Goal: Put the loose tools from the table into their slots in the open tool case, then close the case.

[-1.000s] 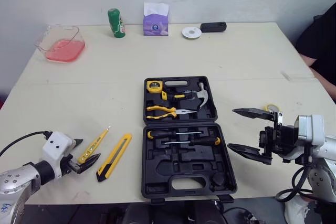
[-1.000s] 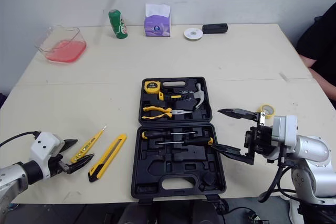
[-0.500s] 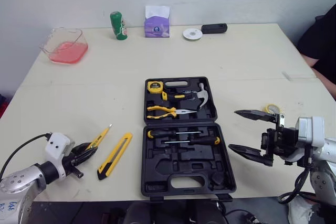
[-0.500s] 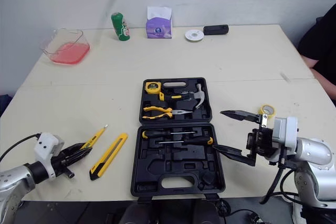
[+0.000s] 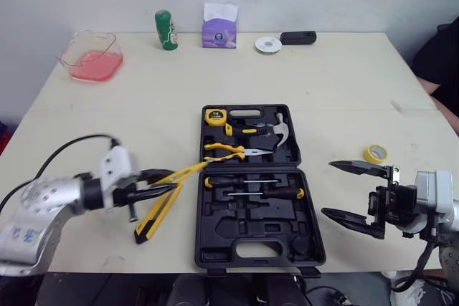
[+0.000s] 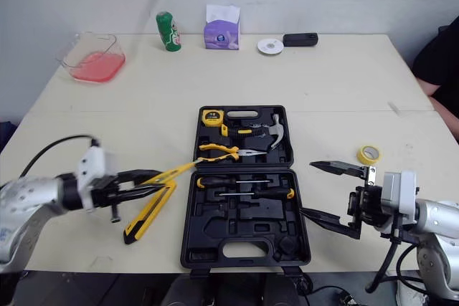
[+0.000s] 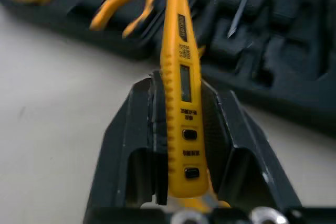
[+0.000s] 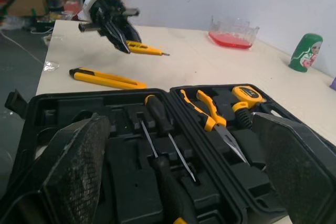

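Observation:
My left gripper (image 5: 166,183) is shut on a yellow tester pen (image 5: 185,172), held above the table left of the open black tool case (image 5: 237,216). In the left wrist view the pen (image 7: 178,87) lies between the fingers (image 7: 131,129) and points at the case. A yellow utility knife (image 5: 156,213) lies on the table under the gripper. The case holds a tape measure (image 5: 212,116), a hammer (image 5: 276,128), pliers (image 5: 226,152) and screwdrivers (image 5: 251,188). My right gripper (image 5: 328,188) stands open and empty just right of the case.
A yellow tape roll (image 5: 374,153) lies right of the case. At the table's far edge are a clear dish of red liquid (image 5: 91,59), a green can (image 5: 166,30), a purple tissue box (image 5: 219,26), a white disc (image 5: 268,45) and a black device (image 5: 297,36). A person's dark sleeve (image 5: 448,55) is at the right.
My left gripper has shut on the tester pen, lifted it off the table and carried it right toward the case. The right gripper stays open in place.

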